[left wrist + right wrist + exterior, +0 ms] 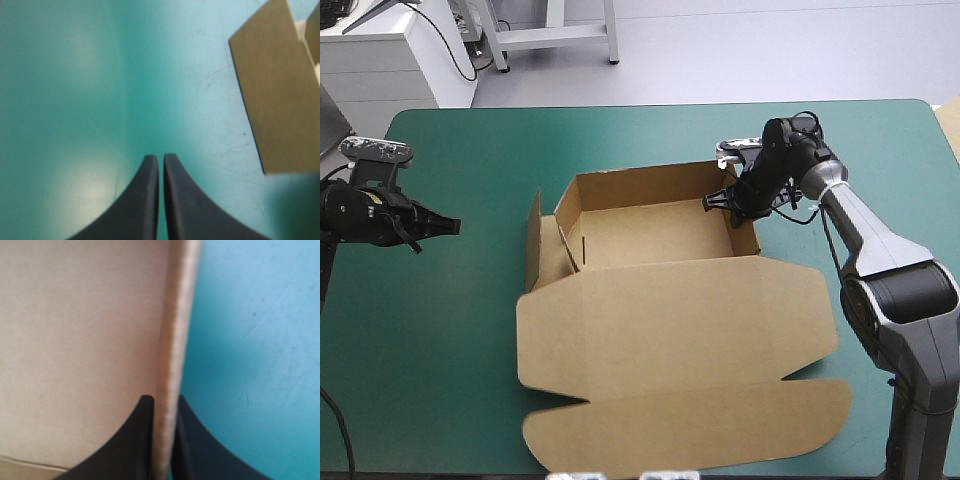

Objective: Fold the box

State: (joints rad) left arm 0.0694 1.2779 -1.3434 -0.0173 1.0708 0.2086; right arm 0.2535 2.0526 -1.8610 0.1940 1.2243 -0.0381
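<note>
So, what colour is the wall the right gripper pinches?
Plain brown cardboard wall; right wrist view shows best.

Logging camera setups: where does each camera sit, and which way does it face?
High view: above, behind the robot, facing forward-down onto table and box; left gripper, right gripper show.
Left wrist view: over left wrist, facing bare table; its shut gripper shows.
Right wrist view: over right wrist, facing box wall its gripper clamps.
All three share the box.
</note>
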